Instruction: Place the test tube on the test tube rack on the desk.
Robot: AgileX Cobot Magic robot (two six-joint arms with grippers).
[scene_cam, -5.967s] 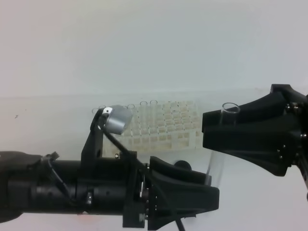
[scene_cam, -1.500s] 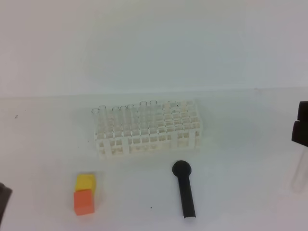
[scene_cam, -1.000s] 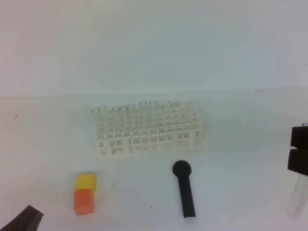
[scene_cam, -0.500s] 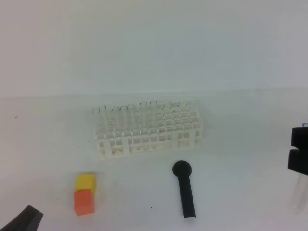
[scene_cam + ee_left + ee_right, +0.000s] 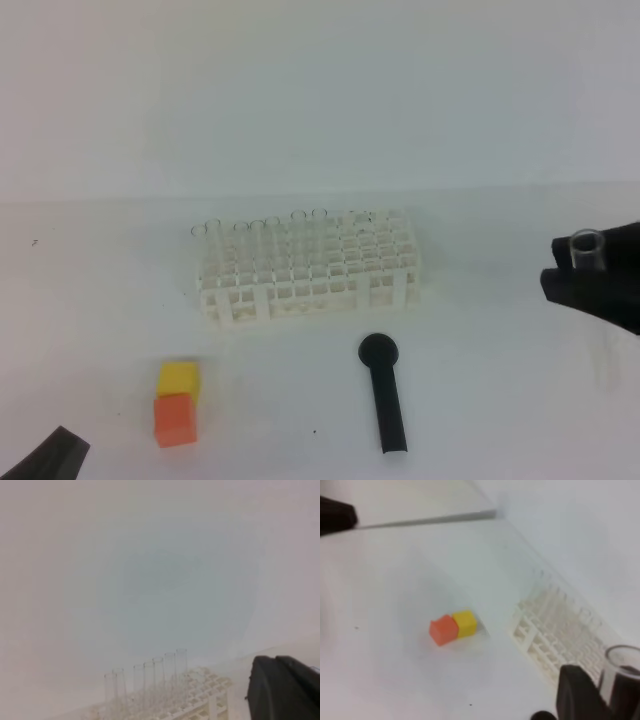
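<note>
The test tube (image 5: 587, 250) is a clear glass tube. Its rimmed mouth pokes up above my right gripper (image 5: 592, 285), which is shut on it at the right edge of the exterior view. In the right wrist view the tube's rim (image 5: 624, 661) shows between the dark fingers (image 5: 577, 696). The white lattice test tube rack (image 5: 335, 272) stands mid-desk, well left of that gripper. Several clear tubes (image 5: 262, 238) stand in the rack's left rows. My left gripper (image 5: 280, 687) appears only as a dark shape, low right in the left wrist view, with the rack (image 5: 200, 702) to the left of it.
A black round-headed tool (image 5: 384, 394) lies in front of the rack. A yellow block (image 5: 178, 379) and an orange block (image 5: 174, 418) sit together at the front left. A dark part of the left arm (image 5: 45, 460) pokes in at the bottom left corner. The white desk (image 5: 500, 400) meets the wall behind the rack.
The right gripper has turned and shifted left and up. The tube, which hung below the fingers before, now shows its mouth above them. The left arm has stayed put.
</note>
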